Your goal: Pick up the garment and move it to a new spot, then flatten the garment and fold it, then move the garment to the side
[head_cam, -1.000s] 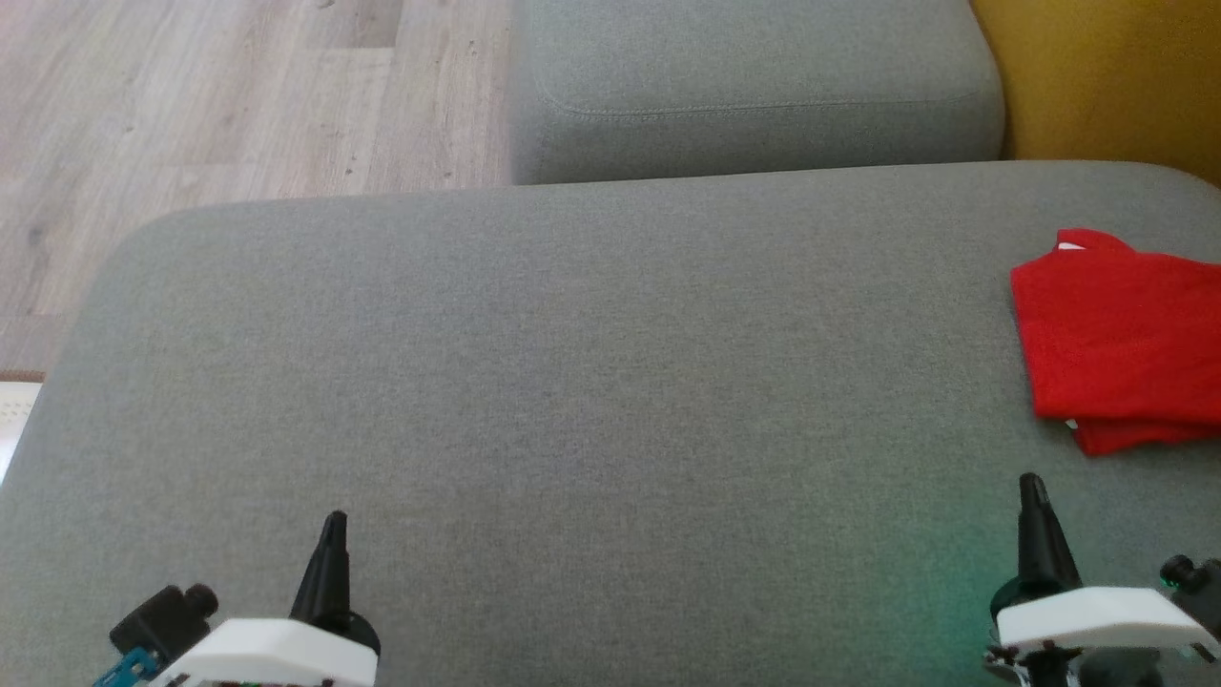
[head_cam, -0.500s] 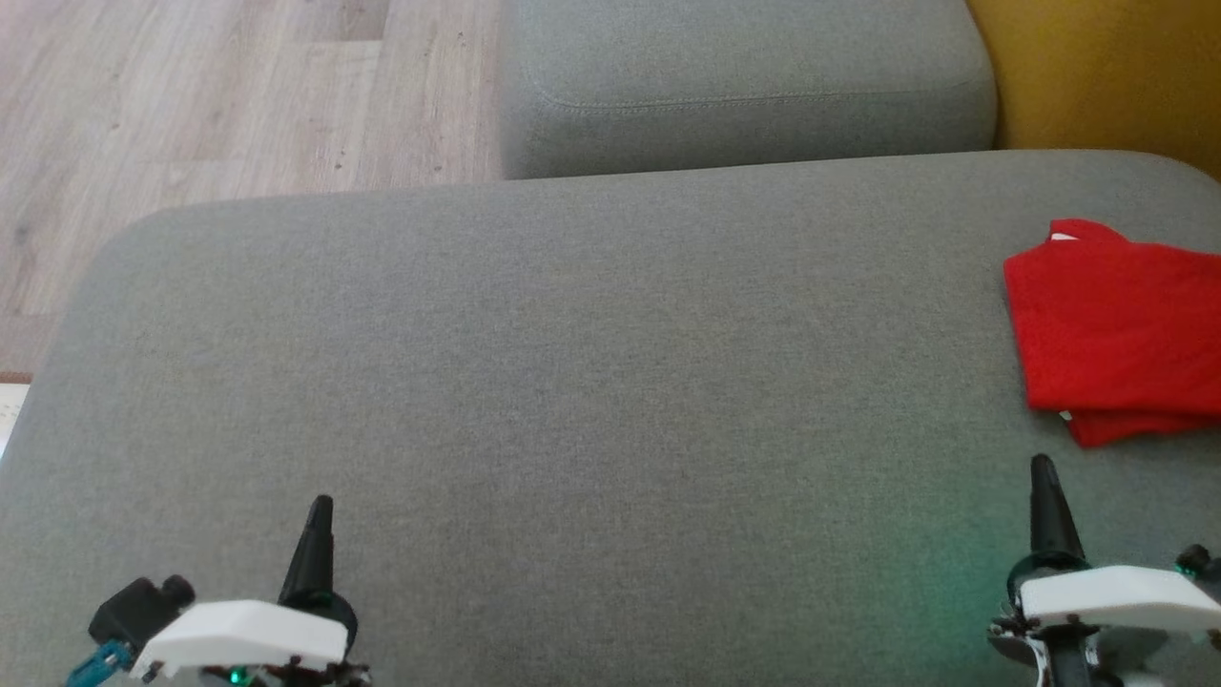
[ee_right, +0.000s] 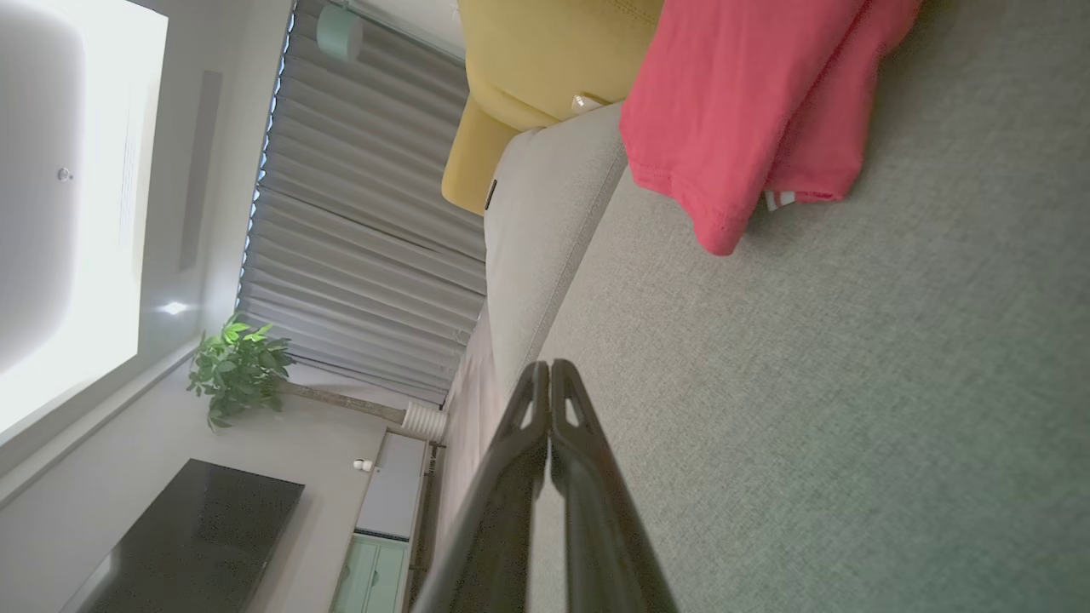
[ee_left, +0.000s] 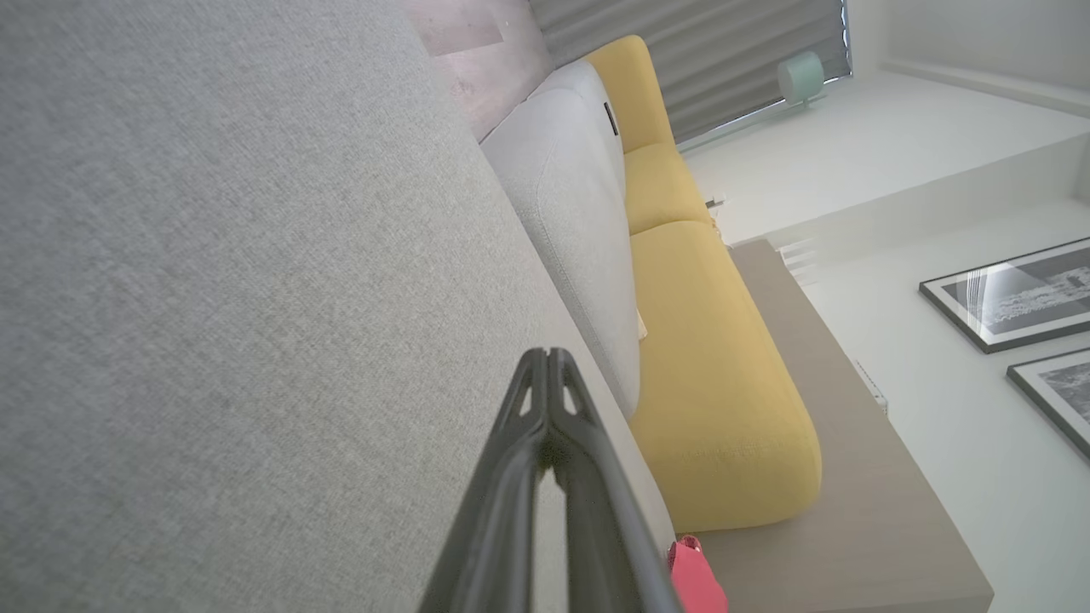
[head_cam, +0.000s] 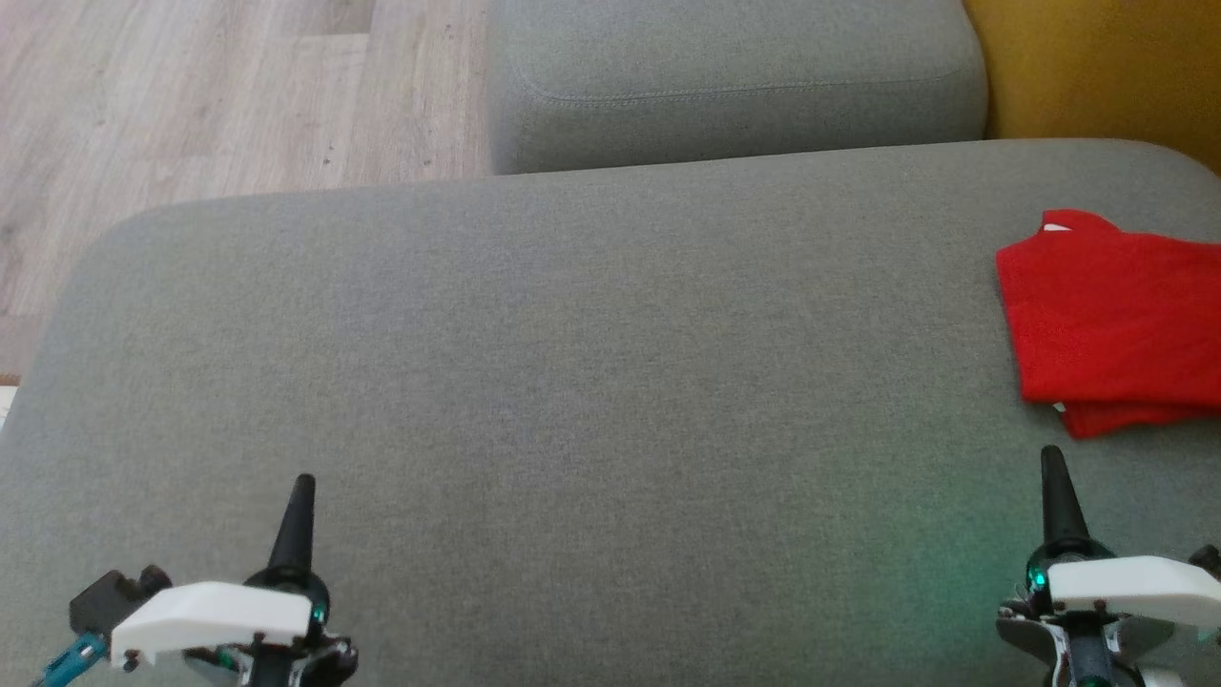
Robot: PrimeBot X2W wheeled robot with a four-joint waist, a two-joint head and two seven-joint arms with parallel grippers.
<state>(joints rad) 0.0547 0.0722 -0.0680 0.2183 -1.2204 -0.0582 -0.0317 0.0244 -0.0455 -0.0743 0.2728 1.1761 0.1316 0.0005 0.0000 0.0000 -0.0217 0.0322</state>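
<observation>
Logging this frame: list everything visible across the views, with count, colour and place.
garment: one, red, folded, right edge of the large cushion
large cushion: one, grey, under both hands
small cushion: one, grey, beyond the large one
sofa: one, yellow, far right
floor: pale wood, far left
curtains: grey, pleated, right wrist view
plant: one, green, beside the curtains
framed pictures: two, black frames, left wrist view
left hand: dark fingers, shut, lower left
right hand: dark fingers, shut, lower right, short of the garment
</observation>
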